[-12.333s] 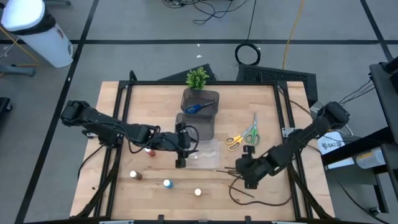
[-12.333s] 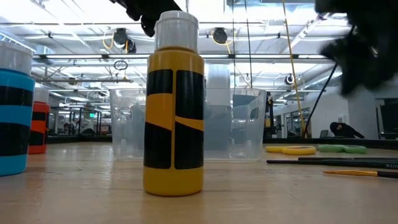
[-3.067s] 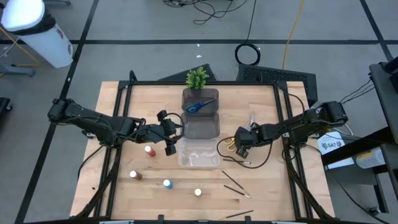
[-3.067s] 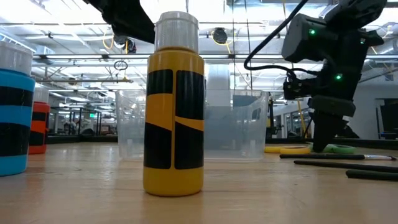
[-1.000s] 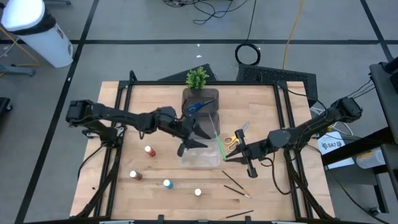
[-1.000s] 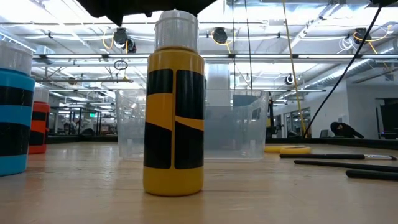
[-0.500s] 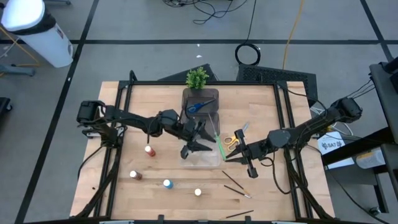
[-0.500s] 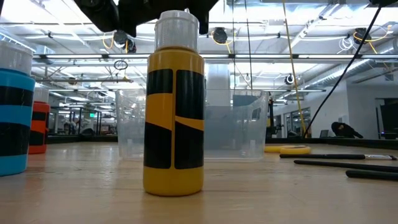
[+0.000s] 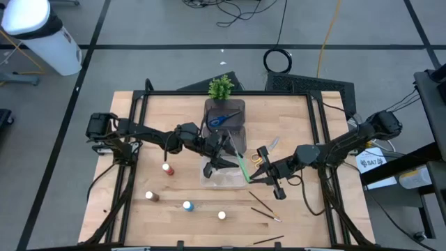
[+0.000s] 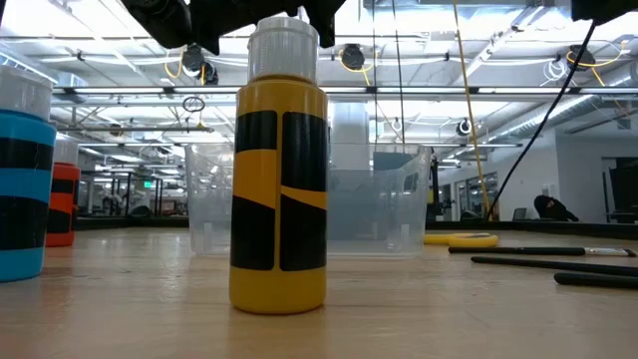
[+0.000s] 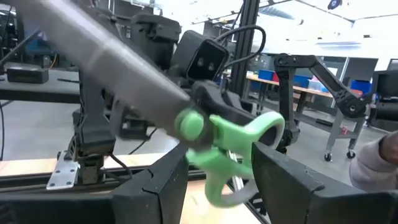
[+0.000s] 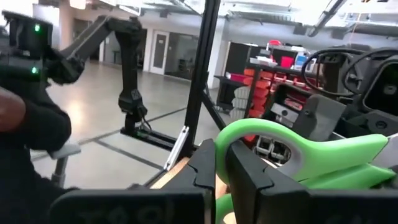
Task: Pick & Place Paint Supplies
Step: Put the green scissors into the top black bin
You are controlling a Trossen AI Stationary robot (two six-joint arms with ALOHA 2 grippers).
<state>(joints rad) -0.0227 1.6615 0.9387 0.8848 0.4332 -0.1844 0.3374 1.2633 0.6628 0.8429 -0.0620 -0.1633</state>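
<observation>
Over the clear bin (image 9: 224, 176), the right gripper (image 9: 256, 176) (closed tight) pinches the green scissors (image 9: 243, 164) while the left gripper (image 9: 224, 150), half-open at nine o'clock of them, has yet to take hold.

A small green potted plant (image 9: 221, 86) stands at the tabletop's (image 9: 300, 125) far edge, just behind two dark bins (image 9: 224, 111).

A yellow paint bottle (image 10: 279, 179) stands before a clear bin (image 10: 309, 199), brushes (image 10: 553, 262) lying right
</observation>
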